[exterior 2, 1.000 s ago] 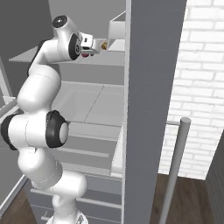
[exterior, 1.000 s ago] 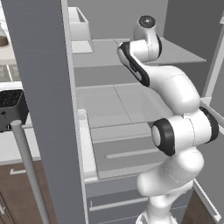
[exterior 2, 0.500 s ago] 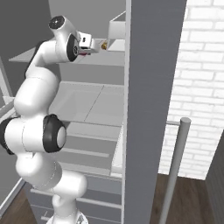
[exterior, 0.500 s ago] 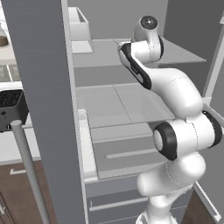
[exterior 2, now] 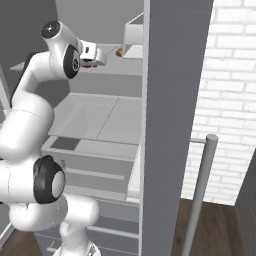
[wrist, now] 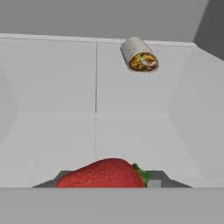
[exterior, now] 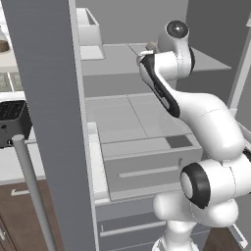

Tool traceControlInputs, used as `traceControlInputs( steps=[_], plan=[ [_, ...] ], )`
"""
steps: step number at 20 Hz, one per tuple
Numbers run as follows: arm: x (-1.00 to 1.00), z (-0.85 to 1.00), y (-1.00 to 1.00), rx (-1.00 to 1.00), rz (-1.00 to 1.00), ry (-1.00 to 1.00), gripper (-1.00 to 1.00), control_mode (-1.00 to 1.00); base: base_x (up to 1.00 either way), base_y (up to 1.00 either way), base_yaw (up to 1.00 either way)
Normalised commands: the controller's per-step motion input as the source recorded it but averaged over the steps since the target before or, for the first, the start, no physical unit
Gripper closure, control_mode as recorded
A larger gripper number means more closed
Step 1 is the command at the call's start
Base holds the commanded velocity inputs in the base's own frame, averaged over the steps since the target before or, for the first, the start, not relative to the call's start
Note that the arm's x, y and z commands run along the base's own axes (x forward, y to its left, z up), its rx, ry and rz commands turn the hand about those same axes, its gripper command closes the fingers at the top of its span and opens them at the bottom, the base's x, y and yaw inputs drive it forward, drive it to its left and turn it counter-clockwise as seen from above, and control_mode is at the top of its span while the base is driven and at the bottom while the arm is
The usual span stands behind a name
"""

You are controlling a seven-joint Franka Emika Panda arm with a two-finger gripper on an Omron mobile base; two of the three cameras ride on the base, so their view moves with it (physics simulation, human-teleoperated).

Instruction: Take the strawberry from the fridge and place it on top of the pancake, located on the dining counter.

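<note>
Gripping: gripper (exterior 2: 106,56) closed down on the strawberry (wrist: 103,173), jaws narrow around it, berry lying sideways between the fingertips at the bottom of the hand view, green cap toward the right.
Strawberry location: inside the fridge (exterior: 147,112), at upper-shelf level; cannot tell if it rests on the shelf or is lifted off it.
Arm: reaches up and forward into the upper part of the open fridge, wrist near the shelf's front edge in both base views.
Other item: a rolled wrap (wrist: 139,54) with yellow-green filling, farther back on the same pale shelf, well apart from the berry.
Fridge door: open, grey door edge (exterior 2: 167,100) beside the arm, bar handle (exterior 2: 200,192) visible.
Done so far: fridge open, berry reached and grasped, by the look of it.
Left: pull the berry out of the fridge, drive over to the dining counter, set it on the pancake stack.
Progress guess: early, roughly a third; carry and placement not yet done.
Risk: small round berry, could slip in a light pinch during withdrawal.
</note>
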Motion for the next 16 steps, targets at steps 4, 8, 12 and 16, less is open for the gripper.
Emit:
traceControlInputs(
  steps=[4,8,12,16],
  plan=[
    [-0.8,0.22,0.0,0.0,0.0,0.0,1.0,-1.0,0.0,0.0,0.0],
    [-0.86,0.24,0.0,0.0,0.0,0.0,1.0,-1.0,0.0,0.0,0.0],
    [-0.82,0.21,0.0,0.0,0.0,0.0,1.0,-1.0,0.0,0.0,0.0],
    [-0.86,0.19,0.0,0.0,0.0,0.0,1.0,-1.0,0.0,0.0,0.0]
  ],
)
